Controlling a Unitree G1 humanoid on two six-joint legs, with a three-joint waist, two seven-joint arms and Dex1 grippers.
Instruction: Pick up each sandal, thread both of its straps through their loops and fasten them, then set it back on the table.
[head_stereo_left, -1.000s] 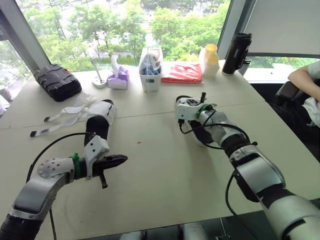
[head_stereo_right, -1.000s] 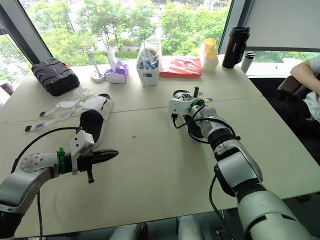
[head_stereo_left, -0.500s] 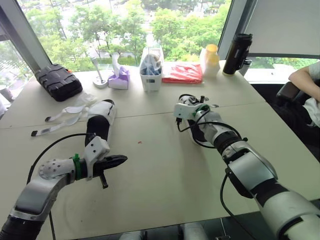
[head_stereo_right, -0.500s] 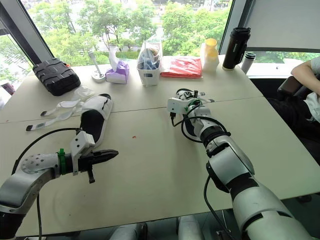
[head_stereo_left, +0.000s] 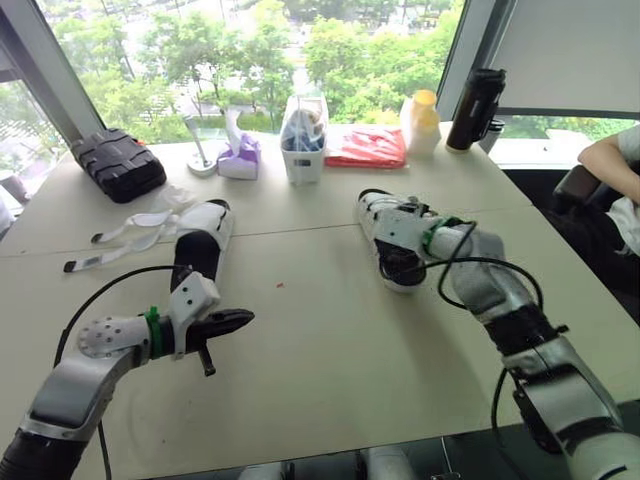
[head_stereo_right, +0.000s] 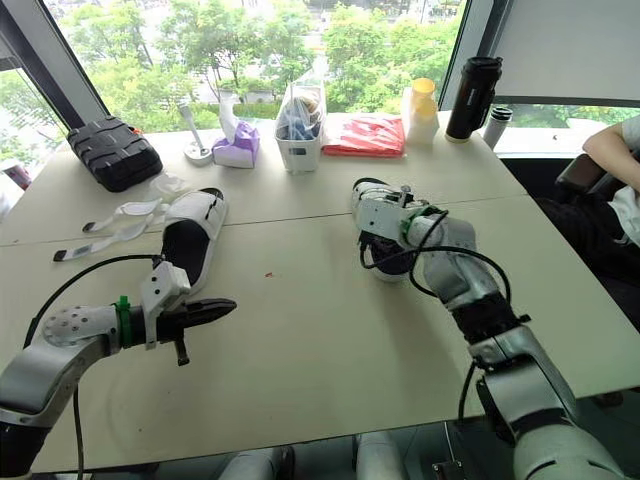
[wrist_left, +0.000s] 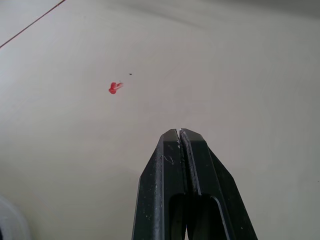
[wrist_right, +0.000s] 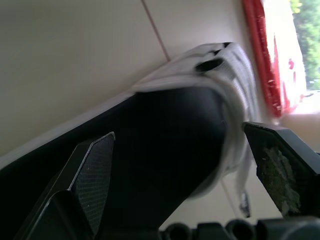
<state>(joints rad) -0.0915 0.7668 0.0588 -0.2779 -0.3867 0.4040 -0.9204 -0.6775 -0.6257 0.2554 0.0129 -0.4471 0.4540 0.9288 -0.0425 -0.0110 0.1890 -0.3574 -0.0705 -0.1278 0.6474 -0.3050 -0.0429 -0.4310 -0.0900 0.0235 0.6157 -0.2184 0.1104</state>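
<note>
One white sandal with a black footbed (head_stereo_left: 200, 245) lies at the table's left, with loose white straps (head_stereo_left: 125, 232) lying beside it. A second sandal (head_stereo_left: 398, 272) lies right of centre. My right gripper (wrist_right: 178, 131) hangs close over that sandal, open wide, its fingers (wrist_right: 95, 170) on either side of the black footbed (wrist_right: 165, 145), near the white straps (wrist_right: 235, 100) at its end. In the eye views the right gripper (head_stereo_left: 388, 235) covers the sandal's middle. My left gripper (head_stereo_left: 235, 322) hovers shut over bare table in front of the left sandal, holding nothing; its fingertips (wrist_left: 180, 134) are pressed together.
Along the far edge stand a black case (head_stereo_left: 115, 162), a purple tissue box (head_stereo_left: 238, 158), a white container (head_stereo_left: 303, 140), a red packet (head_stereo_left: 365, 146), a yellow bottle (head_stereo_left: 422, 118) and a black flask (head_stereo_left: 475, 105). A person's arm (head_stereo_left: 608, 152) rests at the right. A red speck (wrist_left: 115, 87) marks the table.
My right gripper has opened from shut, and its wrist has swung to the right of the sandal and turned back toward it. The left arm has not moved.
</note>
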